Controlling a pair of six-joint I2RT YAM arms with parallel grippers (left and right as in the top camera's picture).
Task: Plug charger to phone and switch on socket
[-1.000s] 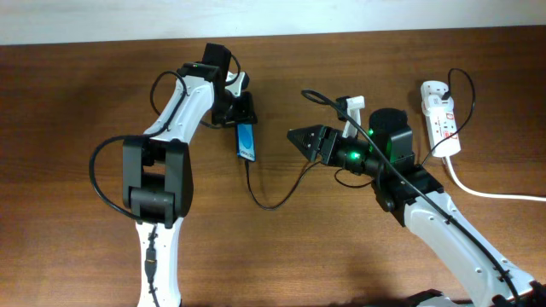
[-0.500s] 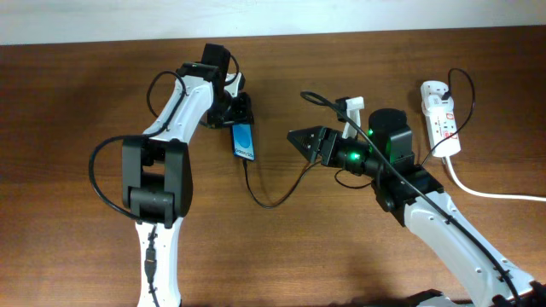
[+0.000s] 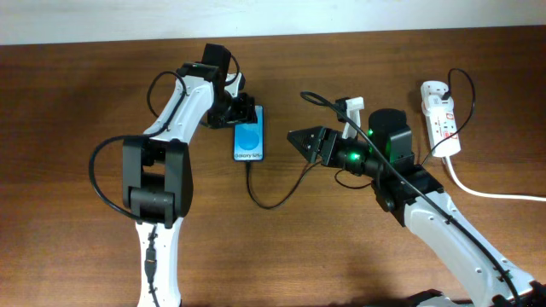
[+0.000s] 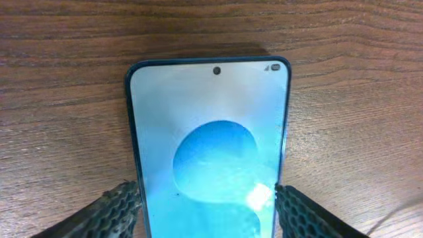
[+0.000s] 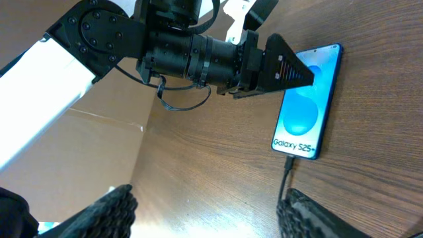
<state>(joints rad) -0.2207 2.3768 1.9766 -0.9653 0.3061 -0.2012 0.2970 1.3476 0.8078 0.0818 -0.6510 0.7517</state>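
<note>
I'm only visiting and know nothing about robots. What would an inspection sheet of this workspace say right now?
Surface: brown wooden table, bare wood showing.
Job's things: phone lies flat, screen up and lit; white socket strip at the right, switch state unreadable.
Clutter: nothing seen.
Hands: left hand has fingers either side of the phone, grip unclear; right hand open, empty, apart from the phone.
Cables: charger cable appears plugged into the phone's Galaxy-label end; thick white cord leaves the strip.
Surroundings: pale band beyond the table's far edge.

phone (image 3: 249, 136) flat, screen-up | charger (image 5: 289, 165) meets its bottom edge | socket (image 3: 441, 118) far right
</note>
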